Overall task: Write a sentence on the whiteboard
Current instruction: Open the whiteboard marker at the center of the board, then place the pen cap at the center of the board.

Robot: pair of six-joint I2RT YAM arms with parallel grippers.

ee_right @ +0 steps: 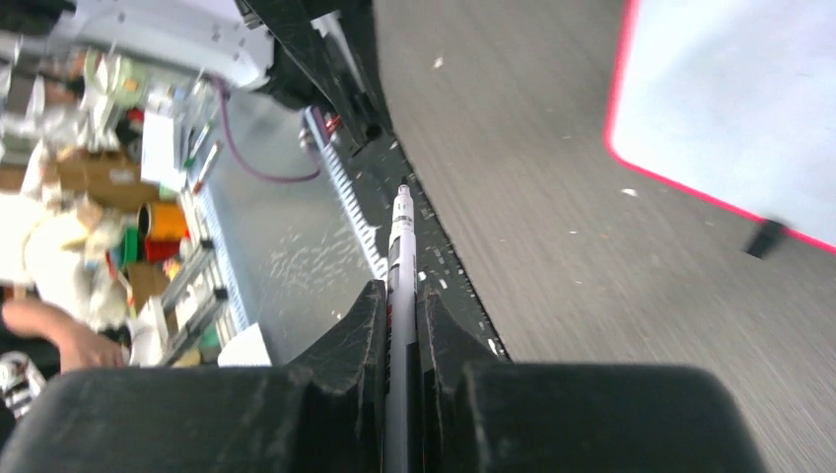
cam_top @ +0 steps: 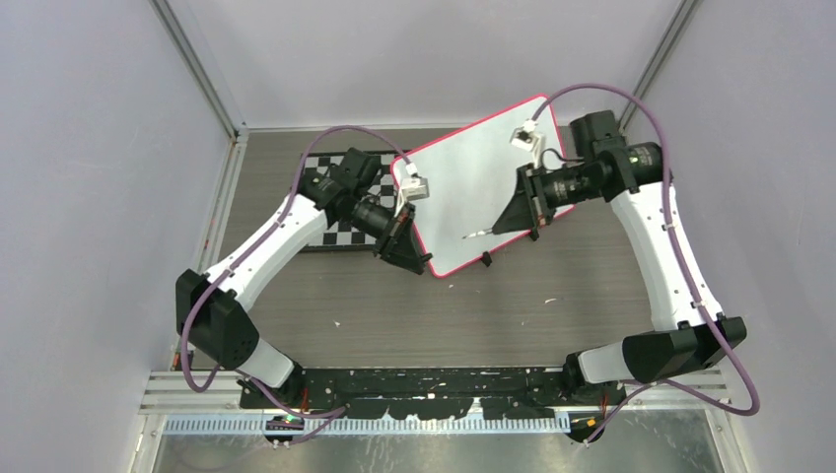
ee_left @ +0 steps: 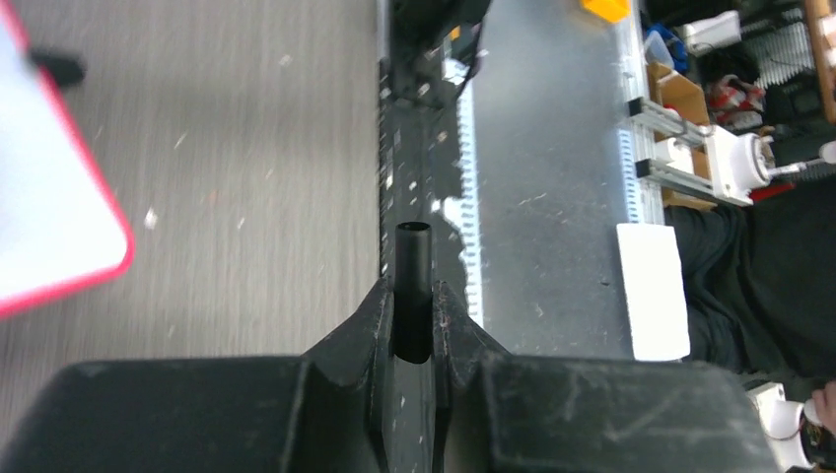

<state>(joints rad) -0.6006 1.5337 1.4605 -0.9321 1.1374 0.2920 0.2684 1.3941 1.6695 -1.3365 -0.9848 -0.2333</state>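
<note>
Top external: finds the whiteboard (cam_top: 473, 177) lying askew on the table (cam_top: 394, 315), toward the far middle, with a pink-red frame all round and a black clip (cam_top: 486, 259) on its near edge. Places the left gripper (cam_top: 412, 254) at the board's left edge, close to its near corner, with the checkerboard (cam_top: 330, 202) under and behind that arm. Places the right gripper (cam_top: 498, 229) above the board's right half, with a marker (cam_top: 475, 235) jutting from it over the white surface; cannot tell from here whether the tip touches.

Left wrist: shows the left gripper (ee_left: 414, 301) pressed together on a short black tube (ee_left: 414, 266), open end pointing away. Has a rounded corner of the whiteboard (ee_left: 49, 177) at the left, apart from the fingers, and a blurred black clip (ee_left: 59, 67) at its edge near the top.

Right wrist: shows the right gripper (ee_right: 399, 305) clamped on the marker (ee_right: 399, 246), pale barrel, tip aimed toward the table's near rail. Keeps the whiteboard (ee_right: 730, 89) to the upper right, well apart from the tip, with a black clip (ee_right: 764, 238) on its edge.
</note>
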